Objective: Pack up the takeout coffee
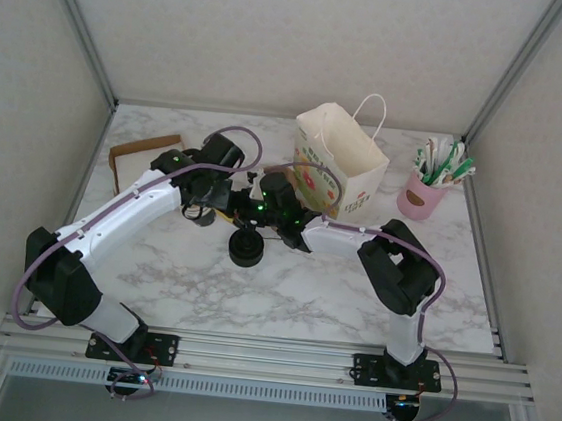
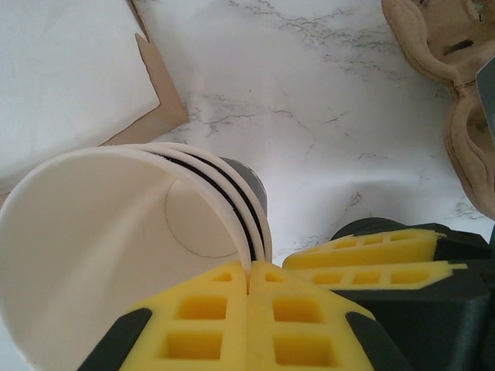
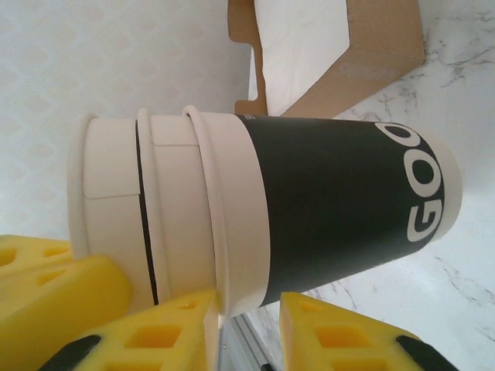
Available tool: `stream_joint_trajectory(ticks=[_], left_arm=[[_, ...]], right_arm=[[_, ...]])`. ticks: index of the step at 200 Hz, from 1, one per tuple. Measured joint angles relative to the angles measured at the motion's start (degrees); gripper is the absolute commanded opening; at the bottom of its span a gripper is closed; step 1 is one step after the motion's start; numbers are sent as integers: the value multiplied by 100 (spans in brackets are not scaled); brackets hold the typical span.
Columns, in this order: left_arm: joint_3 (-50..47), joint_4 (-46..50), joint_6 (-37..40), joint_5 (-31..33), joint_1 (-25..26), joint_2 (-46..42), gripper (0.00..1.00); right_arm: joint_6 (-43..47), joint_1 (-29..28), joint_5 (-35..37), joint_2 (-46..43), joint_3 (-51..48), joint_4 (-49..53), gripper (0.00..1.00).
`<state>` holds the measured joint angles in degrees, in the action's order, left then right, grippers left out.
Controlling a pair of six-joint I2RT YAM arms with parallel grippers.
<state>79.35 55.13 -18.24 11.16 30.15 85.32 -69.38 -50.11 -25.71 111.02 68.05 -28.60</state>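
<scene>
Currently: stack of black lids free on the table, both grippers at the spare cups

A stack of loose black lids lies on the marble table [image 1: 302,293]. It sits just nearer the arm bases than the spot where the two wrists meet, and nothing touches it. Paper bag [image 1: 338,166] stands open beyond the wrists, much taller than the lids.

Left gripper [image 2: 249,270]: clenched on the rim of a stack of nested lidless cups [image 2: 100,232], pads pinching the paper wall.

Right gripper [image 3: 249,303]: fingers partway apart, close against the side of that stack near its rims. Cannot tell whether they clamp it.

Handling, as a judgement:
- Probably light.
- The plastic should be stiff enough to grip but would buckle under a hard squeeze.
- The plastic lids look smooth and could slide apart if pushed sideways.
- Best hold is likely across the sides of the lid stack.

Either gripper would need to let go of the stack and drop toward the near side to reach the lids.
</scene>
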Motion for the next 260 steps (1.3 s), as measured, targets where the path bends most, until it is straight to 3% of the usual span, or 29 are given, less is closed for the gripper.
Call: stream_joint_trajectory(ticks=[137, 191, 260], left_arm=[[11, 24, 0, -63, 0, 0, 0], [592, 251, -61, -59, 13, -125, 0], [1099, 474, -151, -83, 446, -426, 0]], right_arm=[[-140, 61, -4, 166, -92, -262, 30], [629, -131, 319, -439, -87, 1067, 40], [1731, -457, 1539, -2415, -437, 2863, 62]])
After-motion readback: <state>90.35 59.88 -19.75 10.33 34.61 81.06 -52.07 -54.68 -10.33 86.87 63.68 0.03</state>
